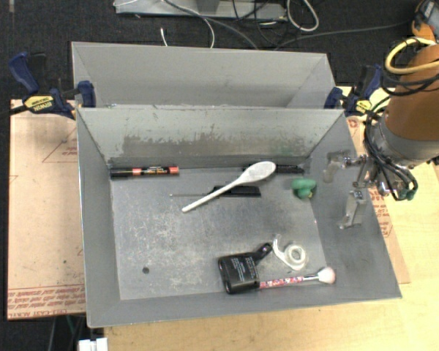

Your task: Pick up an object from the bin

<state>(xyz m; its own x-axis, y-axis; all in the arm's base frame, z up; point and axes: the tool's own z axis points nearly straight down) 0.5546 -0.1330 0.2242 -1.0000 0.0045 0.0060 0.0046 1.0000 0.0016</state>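
Just looking down on the grey bin (168,254) from above and slightly off to one side, catching the whole bin plus the arm (417,115) at right.

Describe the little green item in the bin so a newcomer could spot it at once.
Take the grey bin and follow the foot of its back wall toward the right-hand end. Just in front of it, right of the bowl of the white spoon, sits a small green lump. It is the only green thing there, lying apart from the cluster near the front.

No legible text, even on the black box (239,272).
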